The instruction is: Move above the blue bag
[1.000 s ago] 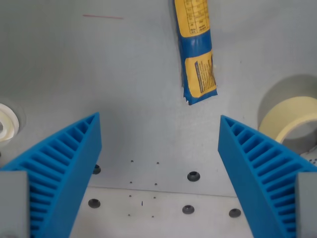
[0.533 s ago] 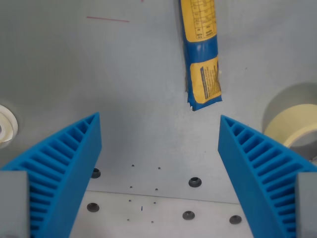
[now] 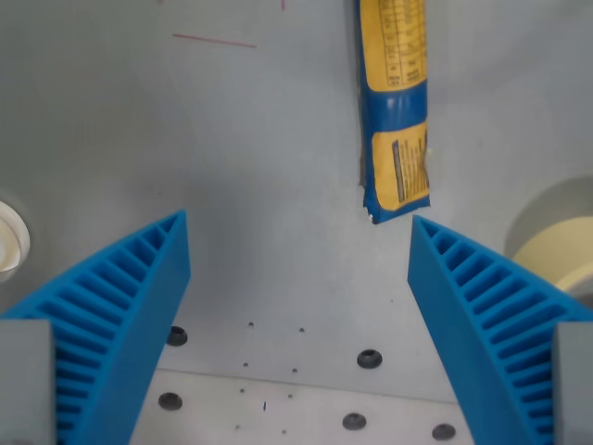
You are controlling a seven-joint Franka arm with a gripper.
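A long blue and yellow bag (image 3: 396, 102) lies flat on the grey table, running from the top edge of the wrist view down to about mid-height, right of centre. My gripper (image 3: 298, 246) is open, its two blue ribbed fingers (image 3: 120, 315) spread wide at the lower left and lower right. Nothing sits between them. The bag's lower end is just above and left of the right fingertip, apart from it.
A roll of pale masking tape (image 3: 561, 255) sits at the wrist view's right edge. A white round object (image 3: 9, 246) shows at the left edge. Several bolt holes (image 3: 369, 358) dot the table near the bottom. A thin red line (image 3: 213, 40) marks the surface upper left.
The whole scene has slid down and to the right in the wrist view, so the camera has moved. The bag's end now lies lower and closer to the right finger. The jaws stay equally spread.
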